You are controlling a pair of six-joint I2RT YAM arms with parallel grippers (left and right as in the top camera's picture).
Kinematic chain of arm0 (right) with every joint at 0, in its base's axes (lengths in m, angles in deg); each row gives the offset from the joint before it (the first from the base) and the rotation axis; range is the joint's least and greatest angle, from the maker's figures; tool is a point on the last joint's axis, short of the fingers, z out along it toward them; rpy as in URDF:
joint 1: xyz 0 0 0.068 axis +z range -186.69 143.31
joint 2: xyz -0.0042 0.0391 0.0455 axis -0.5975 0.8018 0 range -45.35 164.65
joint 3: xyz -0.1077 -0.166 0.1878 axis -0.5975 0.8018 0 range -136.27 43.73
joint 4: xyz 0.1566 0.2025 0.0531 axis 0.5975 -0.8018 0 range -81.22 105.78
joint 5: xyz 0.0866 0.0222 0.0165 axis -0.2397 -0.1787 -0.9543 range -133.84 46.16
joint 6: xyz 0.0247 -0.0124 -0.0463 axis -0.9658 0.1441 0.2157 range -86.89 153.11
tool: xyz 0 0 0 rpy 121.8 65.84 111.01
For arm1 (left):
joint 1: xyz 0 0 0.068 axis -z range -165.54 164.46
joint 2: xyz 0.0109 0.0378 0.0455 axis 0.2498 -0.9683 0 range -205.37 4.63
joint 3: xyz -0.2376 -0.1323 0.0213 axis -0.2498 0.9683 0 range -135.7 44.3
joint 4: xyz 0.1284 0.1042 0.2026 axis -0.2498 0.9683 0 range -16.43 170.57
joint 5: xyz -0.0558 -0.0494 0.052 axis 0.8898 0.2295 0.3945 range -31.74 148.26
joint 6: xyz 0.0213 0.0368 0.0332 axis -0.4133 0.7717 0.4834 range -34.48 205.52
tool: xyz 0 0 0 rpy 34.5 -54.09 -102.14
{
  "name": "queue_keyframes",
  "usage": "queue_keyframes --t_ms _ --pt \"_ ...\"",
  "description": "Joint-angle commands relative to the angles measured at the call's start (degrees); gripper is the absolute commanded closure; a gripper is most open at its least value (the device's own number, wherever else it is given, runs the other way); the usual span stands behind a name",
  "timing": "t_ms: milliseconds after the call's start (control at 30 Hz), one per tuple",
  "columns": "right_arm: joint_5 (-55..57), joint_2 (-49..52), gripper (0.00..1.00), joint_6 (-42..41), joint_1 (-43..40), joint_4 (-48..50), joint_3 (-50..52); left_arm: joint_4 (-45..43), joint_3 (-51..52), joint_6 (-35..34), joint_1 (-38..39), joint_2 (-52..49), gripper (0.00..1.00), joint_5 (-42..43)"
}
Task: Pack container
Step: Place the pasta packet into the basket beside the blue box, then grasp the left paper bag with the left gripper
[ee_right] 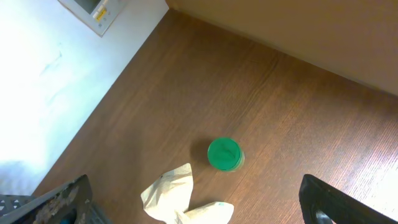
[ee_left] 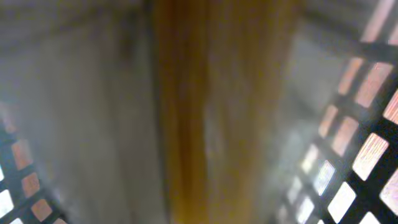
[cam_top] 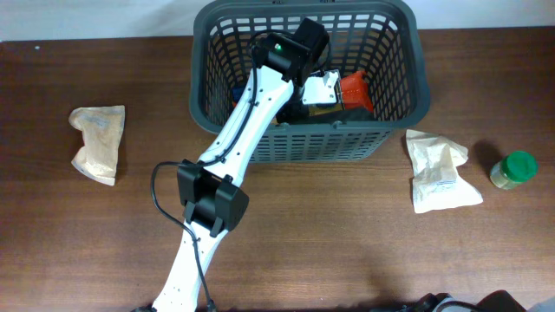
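- Plastic, dark grey and lattice-sided, the shopping basket (cam_top: 347, 143) stands at the far middle of the wooden table (cam_top: 347, 243). It already holds a red-orange pack (cam_top: 355, 91) and a white item (cam_top: 322, 88), among other things.
- Judged by its build, the basket should be stiff, not fragile, and light for its bulk. The thick rim looks the soundest place to take hold, and the slots would admit a fingertip. Lightly loaded, it may slide on the smooth wood if pushed.
- The left gripper (cam_top: 305, 48) is down inside the basket. Its wrist view is a blur of amber with lattice at either side, so whether its fingers are spread or pinching cannot be told.
- The right gripper (ee_right: 196, 202) hangs high over the table's right end, its fingers (ee_right: 65, 199) spread wide and holding nothing.
- Outside the basket lie a beige packet (cam_top: 97, 143) well to the left, a crumpled pale packet (cam_top: 440, 171) just beside the right corner, and a green-lidded jar (cam_top: 513, 169) near that.
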Motion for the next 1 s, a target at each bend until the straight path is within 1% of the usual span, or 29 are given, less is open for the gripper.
queue_keyframes --t_ms 0,33,200,267,400,433,467,567,667,700,733,767,867,933,967 --pt "0.55 0.09 0.01 -0.24 -0.26 0.0 -0.22 -0.39 -1.49 -3.63 0.33 2.73 0.02 -0.22" --pt "0.55 0.09 0.01 -0.24 -0.26 0.0 -0.22 -0.46 -1.49 -4.26 0.33 3.3 0.0 -0.2" --pt "0.55 0.09 0.01 -0.24 -0.26 0.0 -0.22 -2.38 -1.51 -8.17 -1.01 10.1 0.01 -0.17" --pt "0.55 0.09 0.01 -0.24 -0.26 0.0 -0.22 -2.69 -1.55 -10.67 -2.23 13.73 0.01 -0.2" --pt "0.55 0.09 0.01 -0.24 -0.26 0.0 -0.22 -2.38 -1.55 -18.18 -7.23 22.14 0.01 -0.17" --pt "0.55 0.09 0.01 -0.24 -0.26 0.0 -0.22 -2.64 -1.55 -20.65 -9.81 24.83 0.01 -0.11" --pt "0.55 0.09 0.01 -0.24 -0.26 0.0 -0.22 -2.71 -1.55 -21.62 -11.65 26.38 0.01 0.07" --pt "0.55 0.09 0.01 -0.24 -0.26 0.02 -0.22 -2.93 -1.55 -22.34 -18.43 30.42 0.01 3.21" --pt "0.55 0.09 0.01 -0.24 -0.26 0.0 -0.22 -3.32 -1.55 -26.6 -27.36 32.3 0.01 6.62" --pt "0.55 0.09 0.01 -0.24 -0.26 0.0 -0.22 -2.6 -1.44 -29.62 -32.94 32.3 0.01 7.98" --pt "0.55 0.09 0.01 -0.24 -0.26 0.0 -0.22 -1.95 -0.79 -31.28 -36.35 32.0 0.0 8.85" --pt "0.55 0.09 0.01 -0.24 -0.26 0.0 -0.22 -0.48 1.03 -32.94 -41.72 31.41 0.0 10.49" --pt "0.55 0.09 0.01 -0.24 -0.26 0.0 -0.22 1.33 5.6 -33.7 -48.3 29.51 0.01 10.43" --pt "0.55 0.09 0.01 -0.24 -0.26 0.0 -0.22 -0.55 14.12 -33.7 -54.1 26.16 0.01 10.43" --pt "0.55 0.09 0.01 -0.24 -0.26 0.0 -0.22 -1.38 16.2 -33.7 -55.06 25.33 0.01 10.43"
